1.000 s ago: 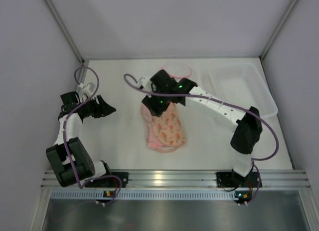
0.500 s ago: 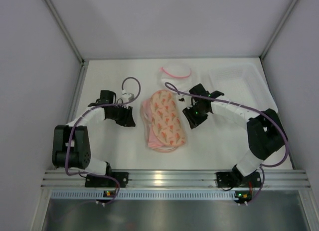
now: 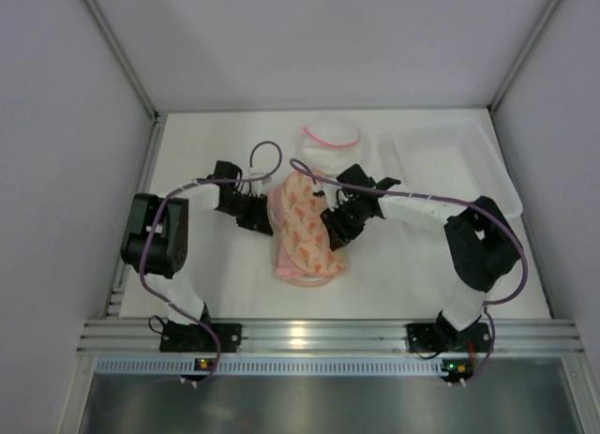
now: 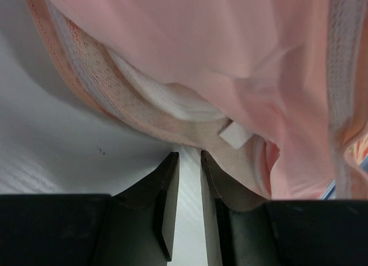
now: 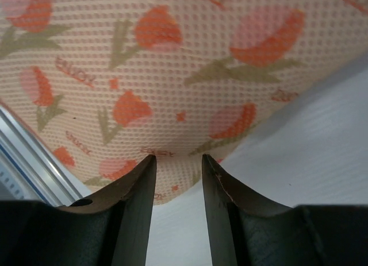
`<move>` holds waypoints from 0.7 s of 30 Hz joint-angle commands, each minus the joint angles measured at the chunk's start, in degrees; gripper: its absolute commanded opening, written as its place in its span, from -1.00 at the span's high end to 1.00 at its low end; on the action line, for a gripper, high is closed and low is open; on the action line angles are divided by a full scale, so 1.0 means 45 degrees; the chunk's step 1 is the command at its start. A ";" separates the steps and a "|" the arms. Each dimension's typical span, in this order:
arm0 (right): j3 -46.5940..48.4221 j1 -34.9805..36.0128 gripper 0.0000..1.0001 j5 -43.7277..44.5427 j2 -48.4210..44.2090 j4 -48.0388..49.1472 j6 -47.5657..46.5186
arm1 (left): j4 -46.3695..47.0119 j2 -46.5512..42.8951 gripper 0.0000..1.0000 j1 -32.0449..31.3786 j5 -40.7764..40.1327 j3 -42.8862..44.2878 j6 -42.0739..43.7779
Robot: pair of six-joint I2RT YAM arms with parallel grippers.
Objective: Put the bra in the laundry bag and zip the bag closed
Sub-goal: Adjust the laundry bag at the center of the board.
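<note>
The laundry bag, peach with red-orange tulip print, lies mid-table with its printed lid tilted up on edge. My left gripper sits low against its left side and my right gripper against its right side. In the left wrist view the left gripper stands narrowly open with bare table in the gap. Its tips touch the bag's pink-edged rim, beyond which lies the bra, smooth salmon-pink. The right gripper is open. The printed mesh lid fills the view, its edge dipping between the tips.
A white mesh round pouch with a pink rim lies behind the bag. A clear plastic tray stands at the back right. Grey walls close in on the left, back and right. A metal rail runs along the near edge.
Both arms have swung in to flank the bag, the left from far left, the right from over the bag's top. Both sets of jaws have narrowed. The bag's lid now stands tilted.
</note>
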 commanded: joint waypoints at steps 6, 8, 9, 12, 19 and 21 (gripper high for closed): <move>0.1956 0.1485 0.19 -0.1890 0.0933 0.1068 0.0573 | 0.1299 0.1108 0.41 0.0006 0.0316 0.0254 -0.1588; 0.2443 0.1700 0.16 -0.1909 0.1167 0.1204 0.0729 | 0.1358 0.1147 0.39 0.0025 0.0277 0.0235 -0.1686; 0.2581 0.1740 0.16 -0.1987 0.1265 0.1282 0.0788 | 0.1358 0.1206 0.38 0.0025 0.0297 0.0234 -0.1725; 0.3167 0.1740 0.14 -0.2377 0.1617 0.1284 0.1355 | 0.1338 0.1304 0.35 0.0025 0.0239 0.0254 -0.1804; 0.1631 -0.0052 0.02 -0.2732 -0.0860 0.1165 0.1219 | 0.1124 0.0525 0.33 0.0786 0.0277 0.0000 -0.1357; 0.1140 -0.1050 0.01 -0.2360 -0.1506 0.0778 0.0754 | 0.1026 0.0154 0.33 0.1098 0.0316 -0.0078 -0.1180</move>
